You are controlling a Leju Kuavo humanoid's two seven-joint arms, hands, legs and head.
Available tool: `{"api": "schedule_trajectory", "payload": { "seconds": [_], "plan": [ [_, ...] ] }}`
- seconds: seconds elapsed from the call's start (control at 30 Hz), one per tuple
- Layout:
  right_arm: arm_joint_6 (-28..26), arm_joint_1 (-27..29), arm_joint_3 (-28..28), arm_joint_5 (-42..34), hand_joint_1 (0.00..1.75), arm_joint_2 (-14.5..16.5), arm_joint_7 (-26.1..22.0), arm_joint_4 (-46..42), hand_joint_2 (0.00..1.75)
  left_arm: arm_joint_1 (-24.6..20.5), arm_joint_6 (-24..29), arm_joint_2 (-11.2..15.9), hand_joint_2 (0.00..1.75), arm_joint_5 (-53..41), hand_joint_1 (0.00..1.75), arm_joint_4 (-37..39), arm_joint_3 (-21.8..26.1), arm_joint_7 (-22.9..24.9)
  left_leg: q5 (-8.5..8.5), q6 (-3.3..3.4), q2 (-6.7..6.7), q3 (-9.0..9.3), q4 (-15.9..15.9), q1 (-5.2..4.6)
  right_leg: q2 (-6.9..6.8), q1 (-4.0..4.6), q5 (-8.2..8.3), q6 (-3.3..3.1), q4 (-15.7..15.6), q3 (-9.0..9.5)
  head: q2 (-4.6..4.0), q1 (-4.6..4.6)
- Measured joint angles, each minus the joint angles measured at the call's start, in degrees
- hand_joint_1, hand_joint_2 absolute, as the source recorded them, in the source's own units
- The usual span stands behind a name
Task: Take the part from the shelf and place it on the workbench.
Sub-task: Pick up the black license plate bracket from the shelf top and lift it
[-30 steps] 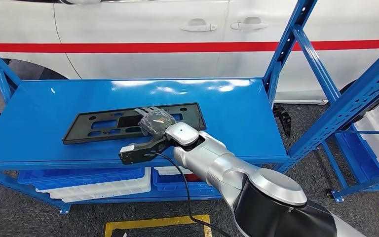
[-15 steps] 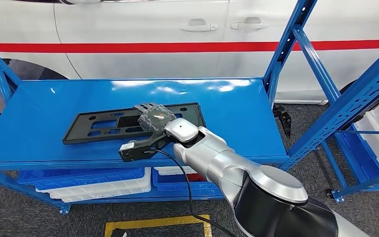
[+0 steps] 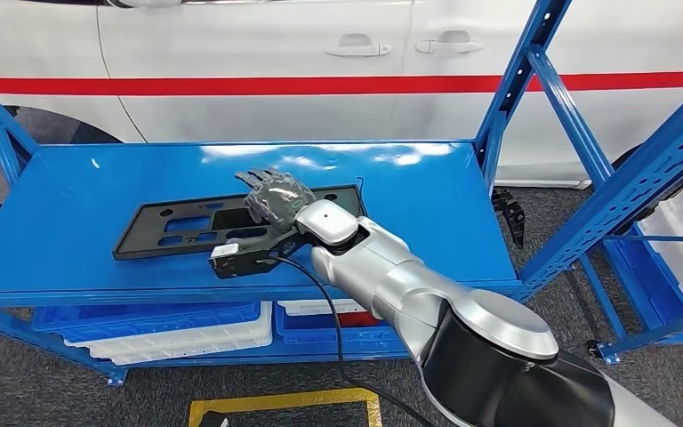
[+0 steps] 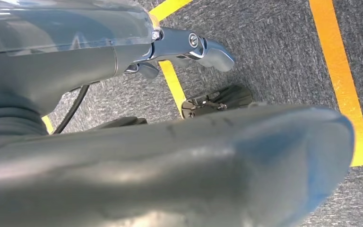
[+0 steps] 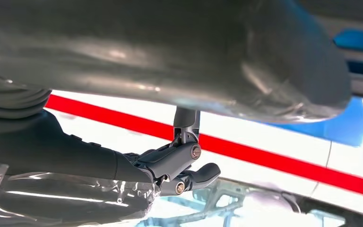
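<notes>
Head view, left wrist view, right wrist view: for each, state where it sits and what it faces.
Head view: high on the body, looking down at the blue shelf, black part and right hand.
Left wrist view: at the hanging left arm, facing carpet with yellow tape.
Right wrist view: behind the right hand, facing the white car, shared with the head view.

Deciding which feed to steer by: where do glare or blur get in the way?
Head view: sharp, with white glare patches on the blue shelf behind the black part; right robot hand clear. Right wrist view: a blurred grey thumb covers the upper half, and the white car behind is overexposed. Left wrist view: a blurred grey mass blocks most of the frame.
</notes>
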Motion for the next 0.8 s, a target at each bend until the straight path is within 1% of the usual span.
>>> {"api": "schedule_trajectory", "payload": {
  "seconds": [0.07, 0.13, 0.17, 0.2, 0.23, 0.27, 0.3, 0.37, 0.43, 0.57, 0.67, 0.77, 0.8],
  "plan": [
    [-0.7, 0.0, -0.1, -0.1, 0.0, 0.0, -0.3, -0.3, 0.0, 0.0, 0.1, 0.0, 0.0, 0.0, 0.0, 0.0, 0.0, -0.1, 0.0, 0.0, 0.0, 0.0, 0.0, 0.0, 0.0, 0.0, 0.0, 0.0, 0.0, 0.0, 0.0, 0.0],
    [-1.3, 0.0, -0.1, -0.5, 0.87, 0.0, -0.7, -0.7, 0.0, -0.1, 0.1, 0.0, 0.0, 0.0, 0.0, 0.0, 0.0, -0.2, 0.0, 0.0, 0.0, 0.0, 0.0, 0.0, 0.0, 0.0, 0.0, 0.0, 0.0, 0.0, 0.0, 0.0],
    [-1.5, 0.0, -0.1, -0.9, 1.31, 0.0, -1.0, -0.9, 0.44, -0.2, 0.1, 0.0, 0.0, -0.1, 0.0, 0.0, 0.0, -0.2, 0.0, 0.0, 0.0, 0.0, 0.0, 0.0, 0.0, 0.0, 0.0, 0.0, 0.0, 0.0, 0.0, 0.0],
    [-1.8, 0.0, -0.1, -1.5, 1.55, 0.0, -1.5, -1.0, 0.87, -0.2, 0.1, 0.0, 0.0, -0.1, 0.0, 0.0, 0.0, -0.3, 0.0, 0.0, 0.0, 0.0, 0.0, 0.0, 0.0, 0.0, 0.0, 0.0, 0.0, 0.0, 0.0, 0.0],
    [-2.3, 0.0, -0.3, -2.3, 1.36, 0.0, -2.3, -1.1, 1.31, -0.2, 0.2, 0.0, 0.0, -0.1, 0.0, 0.0, 0.0, -0.3, 0.0, 0.0, 0.0, 0.0, 0.0, 0.0, 0.0, 0.0, 0.0, 0.0, 0.0, 0.0, 0.0, 0.0],
    [-2.8, 0.0, -0.5, -3.0, 0.93, 0.0, -3.2, -1.2, 1.75, -0.2, 0.2, 0.1, 0.0, -0.1, 0.0, 0.0, 0.0, -0.3, 0.0, 0.0, 0.0, 0.0, 0.0, 0.0, 0.0, 0.0, 0.0, 0.0, 0.0, 0.0, 0.0, 0.0],
    [-3.5, 0.0, -0.8, -3.7, 0.49, 0.0, -4.0, -1.3, 1.75, -0.2, 0.3, 0.1, 0.0, -0.1, 0.0, 0.0, 0.0, -0.4, 0.0, 0.0, 0.0, 0.0, 0.0, 0.0, 0.0, 0.0, 0.0, 0.0, 0.0, 0.0, 0.0, 0.0],
    [-4.5, 0.0, -1.2, -4.7, 0.0, 0.0, -4.8, -1.3, 1.75, -0.3, 0.4, 0.1, 0.0, 0.0, 0.0, 0.0, 0.0, -0.4, 0.0, 0.0, 0.0, 0.0, 0.0, 0.0, 0.0, 0.0, 0.0, 0.0, 0.0, 0.0, 0.0, 0.0],
    [-5.3, 0.0, -1.4, -5.6, 0.0, 0.0, -4.8, -1.3, 1.75, -0.2, 0.6, 0.2, 0.0, 0.1, 0.0, 0.0, 0.0, -0.5, 0.0, 0.0, 0.0, 0.0, 0.0, 0.0, 0.0, 0.0, 0.0, 0.0, 0.0, 0.0, 0.0, 0.0],
    [-7.4, 0.0, -2.5, -6.9, 1.75, 0.0, -5.4, -1.2, 1.75, -0.2, 0.9, 0.4, 0.0, 0.2, 0.0, 0.0, 0.0, -0.8, 0.0, 0.0, 0.0, 0.0, 0.0, 0.0, 0.0, 0.0, 0.0, 0.0, 0.0, 0.0, 0.0, 0.0],
    [-9.2, 0.1, -3.0, -6.5, 1.75, 0.0, -6.3, -0.9, 1.75, -0.2, 1.1, 0.5, 0.0, 0.3, 0.0, 0.0, 0.0, -1.0, 0.0, 0.0, 0.0, 0.0, 0.0, 0.0, 0.0, 0.0, 0.0, 0.0, 0.0, 0.0, 0.0, 0.0],
    [-10.5, 0.3, -3.0, -5.7, 1.75, 0.0, -6.1, -0.6, 1.75, -0.2, 1.1, 0.5, 0.0, 0.4, 0.0, 0.0, 0.0, -1.0, 0.0, 0.0, 0.0, 0.0, 0.0, 0.0, 0.0, 0.0, 0.0, 0.0, 0.0, 0.0, 0.0, 0.0],
    [-10.6, 0.4, -3.0, -5.6, 1.31, 0.0, -5.8, -0.5, 1.75, -0.2, 1.2, 0.5, 0.0, 0.4, 0.0, 0.0, 0.0, -1.0, 0.0, 0.0, 0.0, 0.0, 0.0, 0.0, 0.0, 0.0, 0.0, 0.0, 0.0, 0.0, 0.0, 0.0]
  ]
}}
